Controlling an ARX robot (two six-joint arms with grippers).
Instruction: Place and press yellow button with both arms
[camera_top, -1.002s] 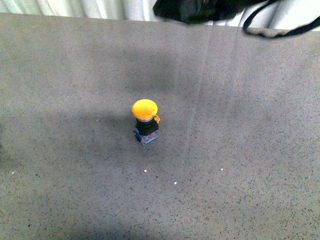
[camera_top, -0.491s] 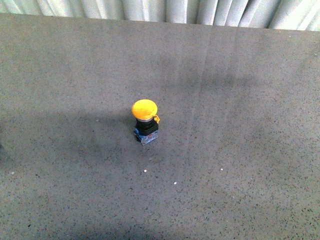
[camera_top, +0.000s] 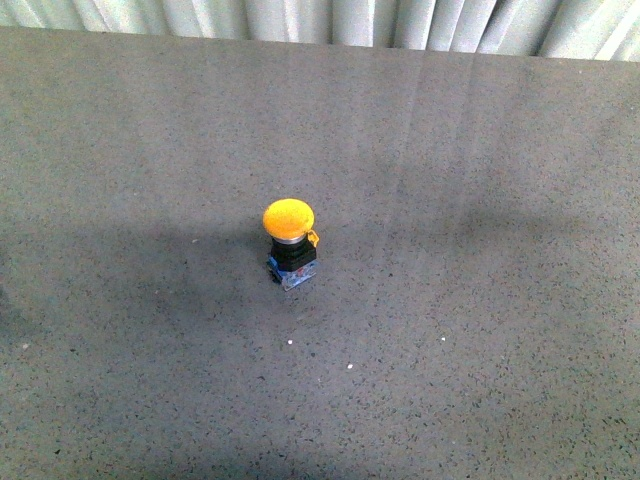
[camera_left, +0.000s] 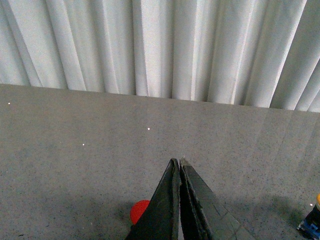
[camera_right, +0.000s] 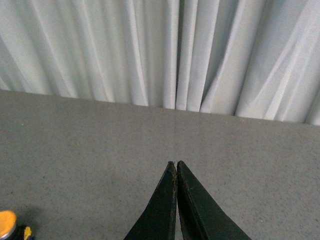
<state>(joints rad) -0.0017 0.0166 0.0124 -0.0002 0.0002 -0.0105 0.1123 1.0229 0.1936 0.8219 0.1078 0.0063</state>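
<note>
Yellow domed push-button (camera_top: 289, 240) on its black body stands upright mid-tabletop on the grey speckled stone tabletop (camera_top: 480, 330). Pleated white curtain (camera_top: 330, 20) at twelve o'clock. Left end effector (camera_left: 179, 165) and right end effector (camera_right: 176, 167) are clenched, empty.

Matt speckled table (camera_top: 500, 300), cloth curtain (camera_left: 160, 45)

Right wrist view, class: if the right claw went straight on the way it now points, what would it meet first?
Nothing close: the shut right claw points over bare grey table toward the white curtain. The yellow button sits well off to one side. Probably curtain first, though depth is unclear.
</note>
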